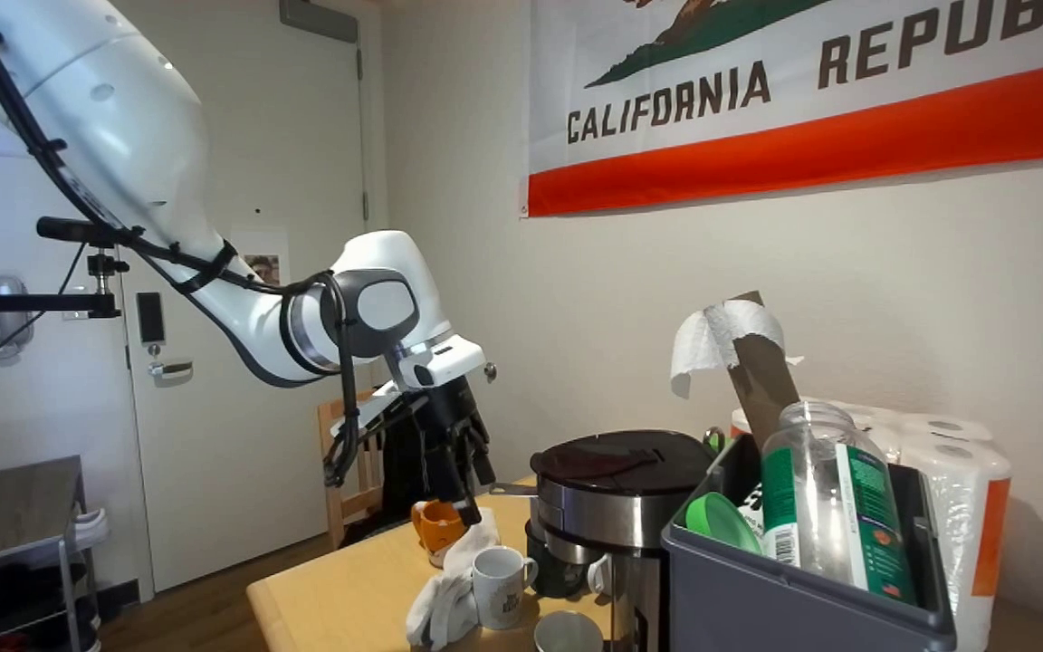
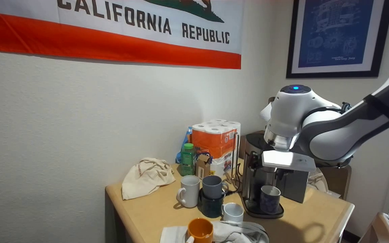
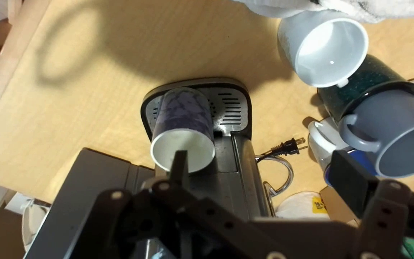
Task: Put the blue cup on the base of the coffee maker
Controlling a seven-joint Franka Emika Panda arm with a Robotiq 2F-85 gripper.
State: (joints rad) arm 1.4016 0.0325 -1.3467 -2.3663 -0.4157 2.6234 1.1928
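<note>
Marbled blue-violet cup (image 3: 184, 115): upright on base (image 3: 246, 104) of coffee maker (image 3: 225, 151). Drain slots (image 3: 231, 109): wrist view only, 2 o'clock from cup. Arm (image 1: 137, 163): in an exterior view, from 10 o'clock, bent toward 5. Gripper (image 3: 266, 167): jaws parted.

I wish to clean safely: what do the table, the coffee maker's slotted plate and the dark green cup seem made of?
Table: wood or laminate, satin, with pale grain.
Slotted plate: probably metal, shiny, showing bright reflections; painted plastic possible.
Dark green cup: glossy, likely glazed ceramic from its speckles and rim highlights; enamelled metal possible.
</note>
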